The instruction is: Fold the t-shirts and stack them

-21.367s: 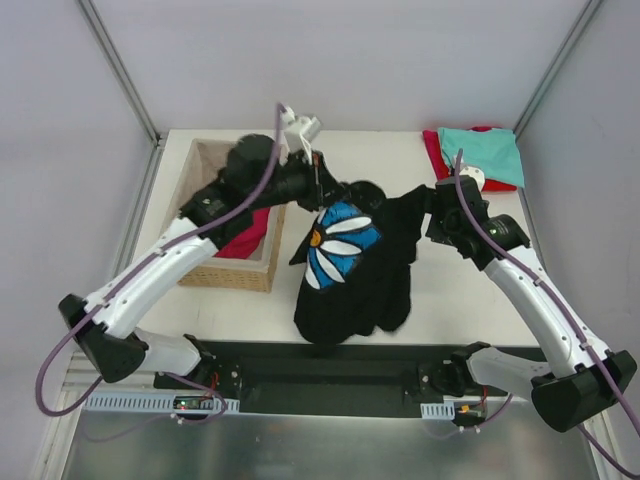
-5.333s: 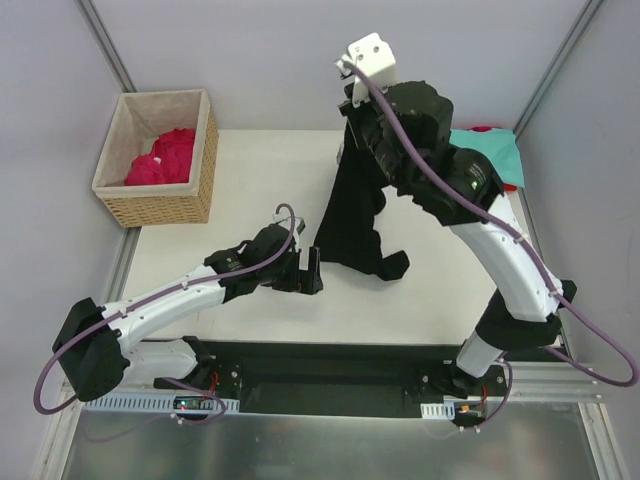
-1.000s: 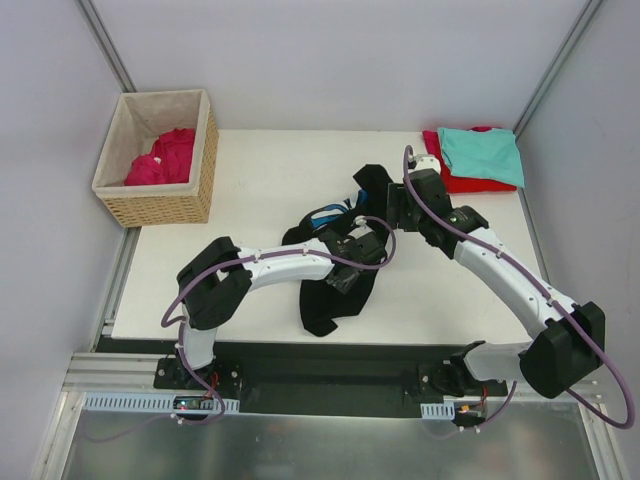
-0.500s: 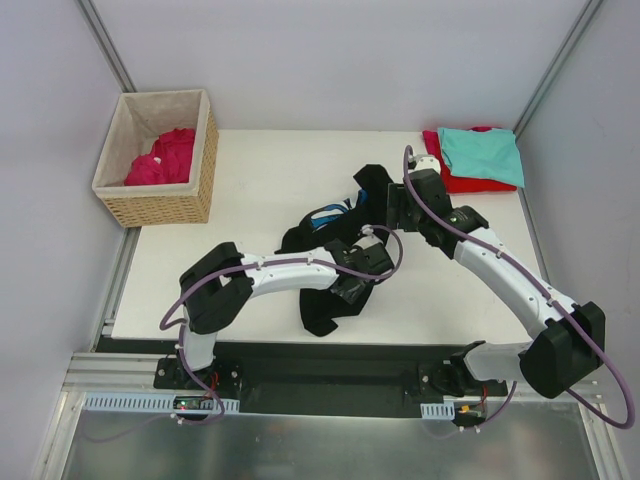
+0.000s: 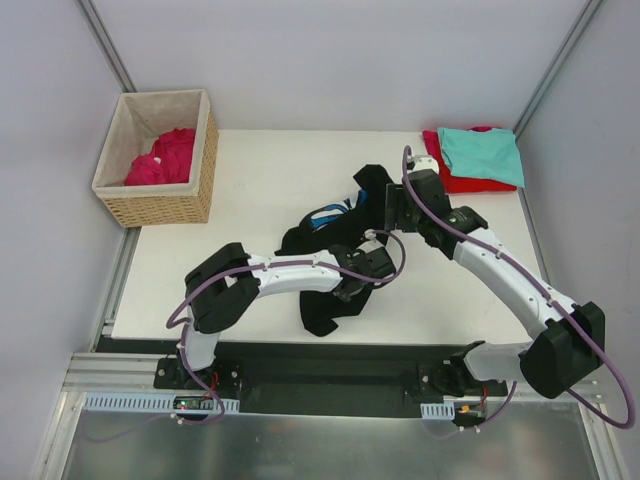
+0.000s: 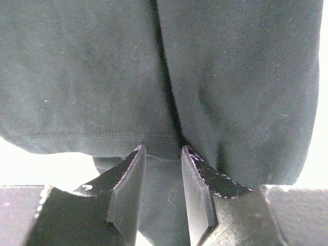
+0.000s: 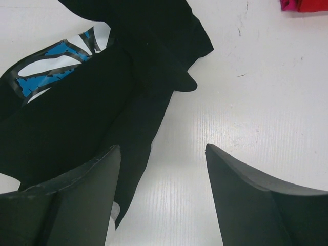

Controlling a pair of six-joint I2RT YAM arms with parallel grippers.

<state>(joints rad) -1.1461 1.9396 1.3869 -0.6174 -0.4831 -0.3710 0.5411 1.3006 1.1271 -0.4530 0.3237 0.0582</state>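
Note:
A large black t-shirt [image 5: 322, 305] with a blue-and-white flower print lies crumpled mid-table. My left gripper [image 5: 352, 284] is down on its near right part. In the left wrist view its jaws [image 6: 162, 149] stand narrow, with a fold of the black t-shirt [image 6: 102, 77] by the hem between them. Just past the shirt's far right edge, my right gripper [image 5: 390, 212] hovers open over bare table [image 7: 162, 148], one finger above the black t-shirt [image 7: 102, 102]. A folded teal t-shirt [image 5: 482, 155] rests on a red one [image 5: 450, 180] at the far right.
A wicker basket [image 5: 160, 205] stands at the far left corner with a crimson-pink t-shirt [image 5: 165, 155] in it. Grey walls and metal frame posts close in the table. The red stack's edge [image 7: 302, 5] shows at the top right of the right wrist view.
My left gripper has slid a little toward the near right of the black t-shirt and its jaws are now closing on the cloth. The right arm has barely moved.

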